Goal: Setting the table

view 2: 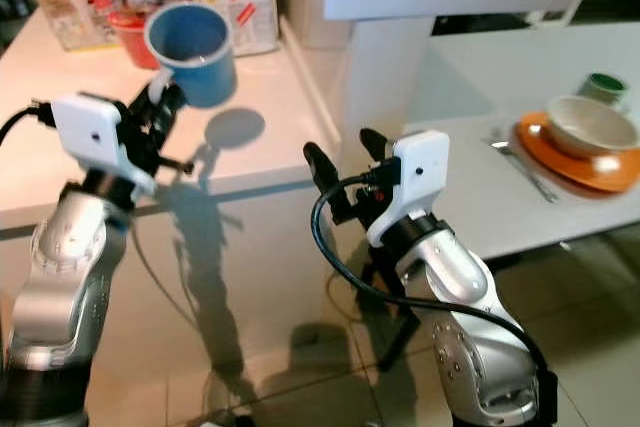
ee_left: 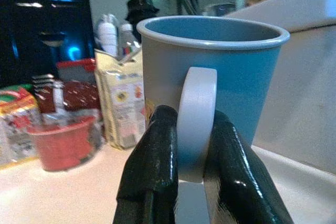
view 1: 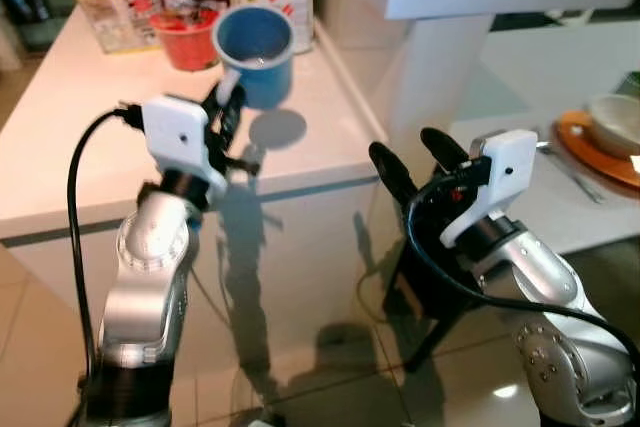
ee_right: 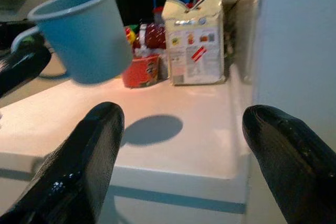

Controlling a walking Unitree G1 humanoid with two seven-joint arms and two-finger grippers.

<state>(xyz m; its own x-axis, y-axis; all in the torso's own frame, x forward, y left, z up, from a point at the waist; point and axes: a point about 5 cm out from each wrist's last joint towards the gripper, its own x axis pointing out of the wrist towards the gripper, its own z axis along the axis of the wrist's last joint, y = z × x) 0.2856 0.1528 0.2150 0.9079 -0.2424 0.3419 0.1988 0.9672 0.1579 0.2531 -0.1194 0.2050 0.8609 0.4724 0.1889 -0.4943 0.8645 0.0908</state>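
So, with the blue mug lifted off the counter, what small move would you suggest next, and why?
Probably swing the left gripper, shut on the blue mug by its handle, rightward toward the table with the orange plate. The mug hangs above the counter, and only one cup stands beside the plate.

Smooth, satin-finished blue mug (ee_left: 212, 72) with paler handle, clamped between glossy black fingers (ee_left: 152, 177) at frame centre. Matt white countertop (view 1: 90, 137) at upper left. Printed paper carton (ee_right: 195, 43), shiny red plastic tub (ee_left: 63, 142). Brushed silver metal arms; polished, reflective floor tiles (view 1: 330, 367) below.
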